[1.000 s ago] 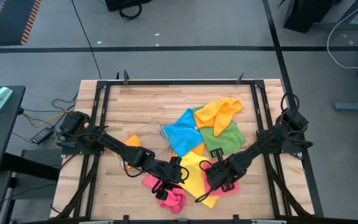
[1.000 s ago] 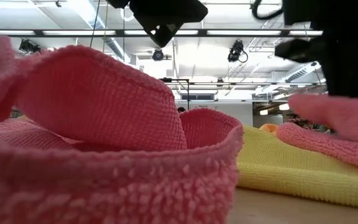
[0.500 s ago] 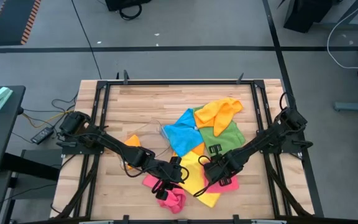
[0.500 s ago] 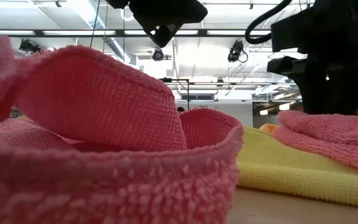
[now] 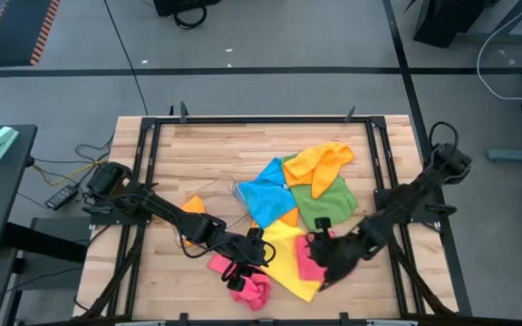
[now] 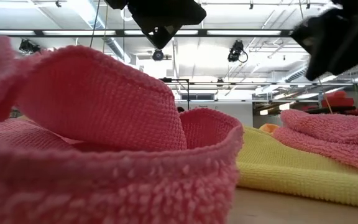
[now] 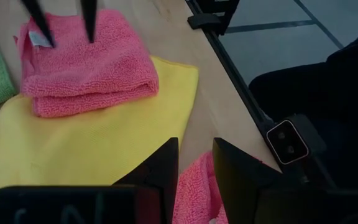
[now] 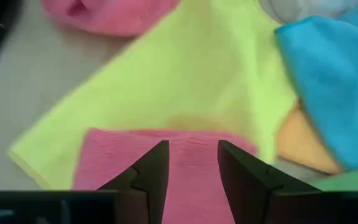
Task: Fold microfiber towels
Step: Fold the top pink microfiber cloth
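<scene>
The folded pink towel [image 7: 89, 62] lies on the spread yellow towel [image 7: 73, 146] near the tabletop's [image 5: 207, 163] front edge, set there as a finished fold. The right gripper [image 8: 190, 163] hovers just above it, fingers apart and empty, apparently having let it go. A second, crumpled pink towel [image 5: 247, 285] sits beside the left gripper [image 7: 194, 165], whose fingers stand slightly apart, holding nothing. Blue [image 5: 265, 190], orange [image 5: 320, 163] and green [image 5: 329, 201] towels wait in a heap farther back.

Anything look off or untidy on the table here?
One pink towel lies crumpled near the front edge under the left gripper, unlike the folded pink towel on the yellow towel. The rest lie in a loose overlapping heap.
</scene>
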Available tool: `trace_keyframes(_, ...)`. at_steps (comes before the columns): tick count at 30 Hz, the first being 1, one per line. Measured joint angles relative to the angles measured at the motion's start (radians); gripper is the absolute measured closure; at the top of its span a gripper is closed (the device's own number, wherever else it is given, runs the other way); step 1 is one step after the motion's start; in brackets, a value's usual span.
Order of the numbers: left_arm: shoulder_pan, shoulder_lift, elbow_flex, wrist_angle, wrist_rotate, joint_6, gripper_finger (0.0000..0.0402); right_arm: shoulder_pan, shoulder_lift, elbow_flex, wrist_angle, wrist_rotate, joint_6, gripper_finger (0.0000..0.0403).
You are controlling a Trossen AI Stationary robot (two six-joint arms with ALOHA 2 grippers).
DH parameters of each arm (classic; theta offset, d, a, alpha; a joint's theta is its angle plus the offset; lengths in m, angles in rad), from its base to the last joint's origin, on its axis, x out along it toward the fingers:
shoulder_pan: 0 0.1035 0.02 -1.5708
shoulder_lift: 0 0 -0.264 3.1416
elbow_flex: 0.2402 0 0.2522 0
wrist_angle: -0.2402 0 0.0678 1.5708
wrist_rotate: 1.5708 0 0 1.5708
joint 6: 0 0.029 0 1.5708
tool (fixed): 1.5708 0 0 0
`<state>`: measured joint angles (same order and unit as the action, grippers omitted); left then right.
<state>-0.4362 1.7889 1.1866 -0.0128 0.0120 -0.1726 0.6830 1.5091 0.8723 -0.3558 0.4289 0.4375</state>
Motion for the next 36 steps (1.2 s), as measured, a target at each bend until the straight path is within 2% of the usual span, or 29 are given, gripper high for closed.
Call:
trace_keyframes(2,0.0,0.0,0.0,0.005,0.0,0.0,0.0294,0.025,-0.033,-0.086,0.087,0.026,0.063,0.0257)
trace_keyframes(6,0.0,0.0,0.0,0.039,-0.016,0.0,0.0294,0.066,-0.083,-0.172,0.108,0.032,0.191,0.0257)
trace_keyframes(9,0.0,0.0,0.0,0.058,-0.057,0.001,0.0294,0.104,-0.084,-0.178,0.111,0.031,0.199,0.0257)
trace_keyframes(13,0.006,0.019,0.002,0.105,-0.178,0.003,0.0294,0.121,-0.078,-0.177,0.113,0.031,0.226,0.0257)
trace_keyframes(19,0.007,0.121,0.014,0.167,-0.293,0.117,0.0294,0.121,-0.078,-0.177,0.117,0.042,0.287,0.0257)
trace_keyframes(24,0.006,0.201,0.135,0.058,-0.325,0.183,0.0294,0.128,-0.083,-0.177,0.093,0.01,0.355,0.0257)
trace_keyframes(29,0.005,0.301,0.288,-0.083,-0.331,0.321,0.0294,0.134,-0.093,-0.177,0.054,-0.057,0.462,0.0257)
trace_keyframes(31,0.004,0.345,0.343,-0.118,-0.365,0.386,0.0289,0.14,-0.093,-0.177,0.058,-0.06,0.477,0.0257)
trace_keyframes(36,-0.013,0.433,0.457,-0.196,-0.503,0.619,0.0233,0.162,-0.093,-0.177,0.067,-0.001,0.487,0.0257)
